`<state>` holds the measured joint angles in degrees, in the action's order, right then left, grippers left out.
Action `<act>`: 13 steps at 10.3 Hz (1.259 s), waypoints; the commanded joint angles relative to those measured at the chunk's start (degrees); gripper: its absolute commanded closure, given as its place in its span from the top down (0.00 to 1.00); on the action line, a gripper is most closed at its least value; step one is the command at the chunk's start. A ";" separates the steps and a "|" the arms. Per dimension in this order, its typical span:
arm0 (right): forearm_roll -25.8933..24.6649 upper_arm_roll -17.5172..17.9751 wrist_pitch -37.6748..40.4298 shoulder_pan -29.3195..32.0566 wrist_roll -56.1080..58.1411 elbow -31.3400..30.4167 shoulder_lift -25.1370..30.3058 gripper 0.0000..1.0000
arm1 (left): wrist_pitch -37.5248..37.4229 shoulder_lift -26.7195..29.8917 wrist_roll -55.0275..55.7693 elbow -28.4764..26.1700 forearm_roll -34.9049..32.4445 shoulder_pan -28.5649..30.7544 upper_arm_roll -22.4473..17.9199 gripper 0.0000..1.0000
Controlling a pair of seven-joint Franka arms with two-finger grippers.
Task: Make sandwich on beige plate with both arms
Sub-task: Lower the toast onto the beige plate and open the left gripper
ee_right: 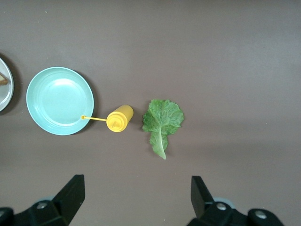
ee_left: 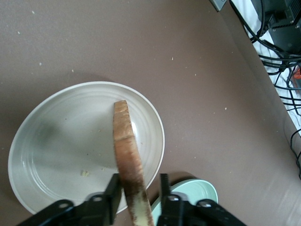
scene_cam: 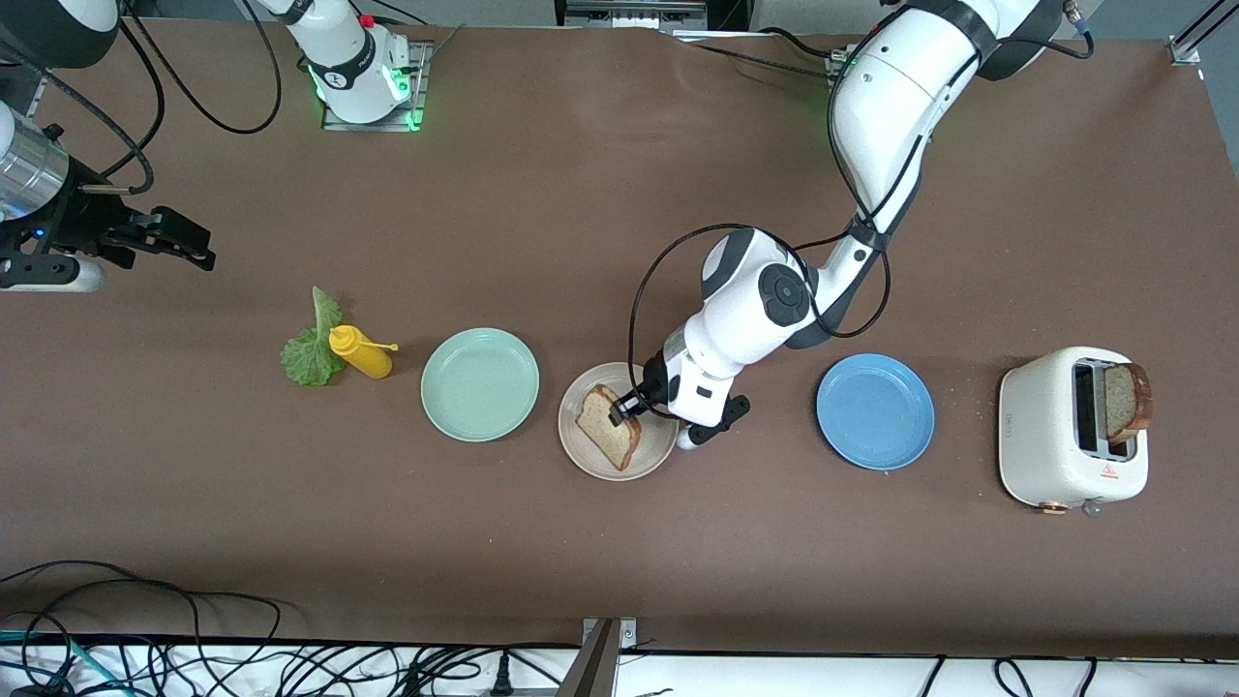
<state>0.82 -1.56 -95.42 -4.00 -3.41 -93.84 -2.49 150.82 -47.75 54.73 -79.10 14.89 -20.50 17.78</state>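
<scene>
Left end effector (scene_cam: 623,410) narrowly straddling bread slice (scene_cam: 608,426) on beige plate (scene_cam: 581,455), mint plate (scene_cam: 479,384) at its 9 o'clock; right end effector (ee_right: 136,195) wide above lettuce (ee_right: 162,120)

A mint green plate (scene_cam: 480,384) is placed near the middle of the table (scene_cam: 581,194). Just beside it, toward the right arm's end, a yellow squeeze bottle (scene_cam: 361,351) stands upright. A blue plate (scene_cam: 875,410) is seen toward the left arm's end, and a white toaster (scene_cam: 1070,429) is set near that end's edge.
</scene>
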 commanded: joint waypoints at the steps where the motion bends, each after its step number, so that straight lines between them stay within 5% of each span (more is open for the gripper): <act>1: -0.64 0.06 0.24 -0.05 0.24 -0.56 1.00 1.00 | -2.26 0.90 -0.58 -0.09 0.67 0.11 -1.25 0.88; 6: -0.64 0.06 0.24 -0.05 0.24 -0.65 1.00 1.00 | -15.44 2.22 -4.45 0.26 -13.03 1.25 -1.34 1.00; 13: -3.54 0.50 2.35 -1.80 2.79 -2.13 -1.46 1.00 | -33.27 12.65 -15.84 0.52 -16.30 13.35 -1.26 1.00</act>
<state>-1.45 -0.94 -93.83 -5.53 -1.58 -94.91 -3.96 122.56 -39.98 43.11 -77.37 0.12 -10.77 16.04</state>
